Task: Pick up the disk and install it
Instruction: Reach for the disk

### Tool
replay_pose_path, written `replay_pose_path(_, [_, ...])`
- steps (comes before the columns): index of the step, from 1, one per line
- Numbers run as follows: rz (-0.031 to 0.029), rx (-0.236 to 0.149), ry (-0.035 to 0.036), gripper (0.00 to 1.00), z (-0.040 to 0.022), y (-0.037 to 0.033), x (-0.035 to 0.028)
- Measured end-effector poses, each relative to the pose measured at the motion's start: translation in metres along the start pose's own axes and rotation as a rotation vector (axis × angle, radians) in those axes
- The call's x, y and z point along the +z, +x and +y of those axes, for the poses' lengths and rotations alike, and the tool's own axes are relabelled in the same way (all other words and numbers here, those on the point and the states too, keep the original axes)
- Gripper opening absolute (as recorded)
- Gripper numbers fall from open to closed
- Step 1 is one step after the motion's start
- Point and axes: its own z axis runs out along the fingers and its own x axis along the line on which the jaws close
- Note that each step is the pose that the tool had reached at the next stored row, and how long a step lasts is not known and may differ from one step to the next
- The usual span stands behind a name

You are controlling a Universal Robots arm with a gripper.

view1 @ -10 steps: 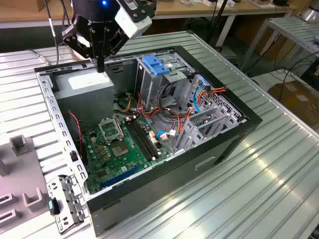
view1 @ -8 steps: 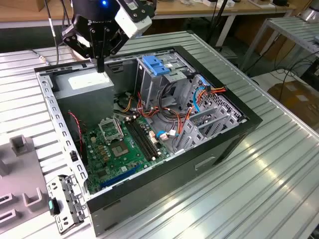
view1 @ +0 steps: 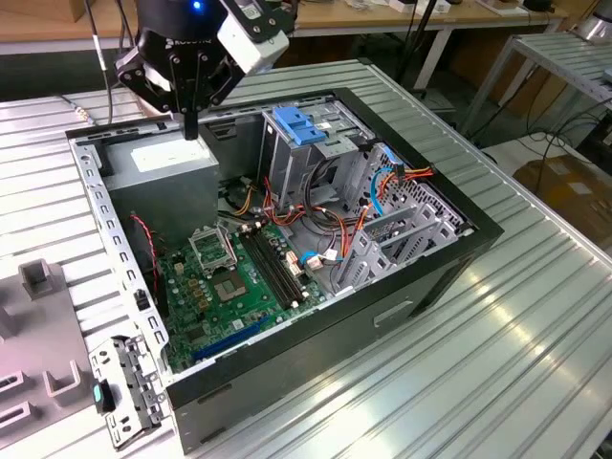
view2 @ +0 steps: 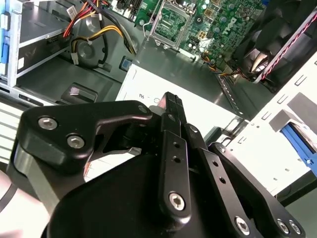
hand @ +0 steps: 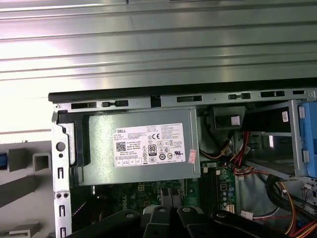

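The disk is at the right edge of the second wrist view. My gripper (view1: 191, 129) hangs over the back corner of the open computer case (view1: 430, 277), at the exterior view's upper left. It is just above the grey power supply box (view1: 167, 158) with a white sticker. Its black fingers (view2: 173, 106) are pressed together with nothing between them. In the first wrist view the gripper's black links (hand: 168, 220) sit over the edge of the power supply box (hand: 143, 146).
A light-blue slotted bracket (view1: 301, 126) lies on top of the drive cage (view1: 287, 167). The green motherboard (view1: 239, 277) and loose red, orange and blue cables (view1: 382, 182) fill the case floor. Grey fixtures (view1: 38, 277) stand on the slatted metal table (view1: 497, 363) at the left.
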Motion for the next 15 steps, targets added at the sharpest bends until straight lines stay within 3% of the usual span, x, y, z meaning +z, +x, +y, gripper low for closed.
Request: replay_pose_path(15, [0.0, 0.0, 0.0, 0.11, -0.0004, 0.0055, -0.0001])
